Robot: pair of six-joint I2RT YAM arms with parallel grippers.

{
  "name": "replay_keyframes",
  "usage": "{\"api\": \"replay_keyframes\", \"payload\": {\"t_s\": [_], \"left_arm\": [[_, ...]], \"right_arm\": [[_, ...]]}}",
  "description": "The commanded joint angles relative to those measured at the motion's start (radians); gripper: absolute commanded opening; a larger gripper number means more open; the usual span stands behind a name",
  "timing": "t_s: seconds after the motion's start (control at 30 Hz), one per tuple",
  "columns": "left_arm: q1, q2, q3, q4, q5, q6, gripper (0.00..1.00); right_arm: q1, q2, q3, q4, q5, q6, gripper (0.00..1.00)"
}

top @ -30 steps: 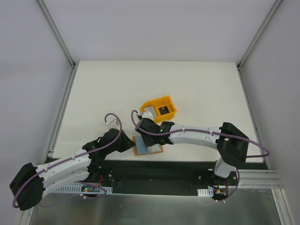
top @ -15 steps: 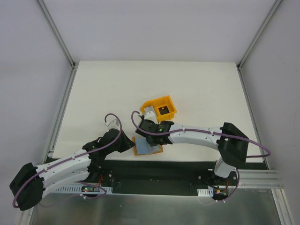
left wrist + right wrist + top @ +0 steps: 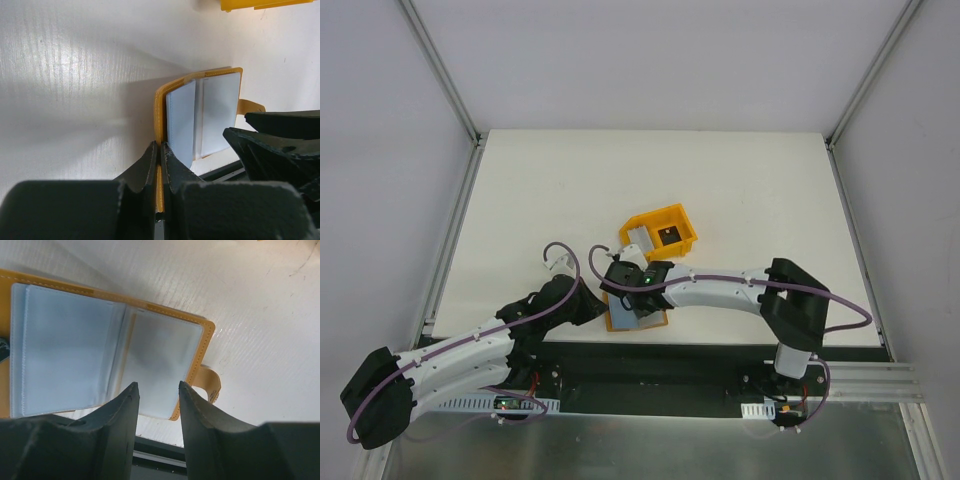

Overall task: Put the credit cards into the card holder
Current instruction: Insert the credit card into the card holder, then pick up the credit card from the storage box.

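Down at the near edge of the table [image 3: 740, 200], the card holder [image 3: 65, 360] lies open, pale pockets up. Left gripper [image 3: 160, 150] is clamped tight on its left orange edge. Right gripper [image 3: 157, 386] hangs just over the right half, jaws partly apart, holding nothing I can see. Yellow bin [image 3: 682, 222] sits just behind, with a grey card [image 3: 637, 238] and a dark card [image 3: 667, 235] inside.

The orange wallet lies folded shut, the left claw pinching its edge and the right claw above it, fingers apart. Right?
Not folded shut: the card holder lies open, pale grey pockets facing up, as the right wrist view shows. The rest holds: the left gripper pinches its edge and the right gripper is above it, fingers apart.
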Motion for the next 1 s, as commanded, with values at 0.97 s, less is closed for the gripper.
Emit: {"api": "replay_keyframes", "payload": {"t_s": [0.97], "left_arm": [[-0.005,0.028,0.000,0.009,-0.026,0.007,0.00]], "right_arm": [[-0.471,-0.148,0.050,0.259,-0.486,-0.233,0.70]]}}
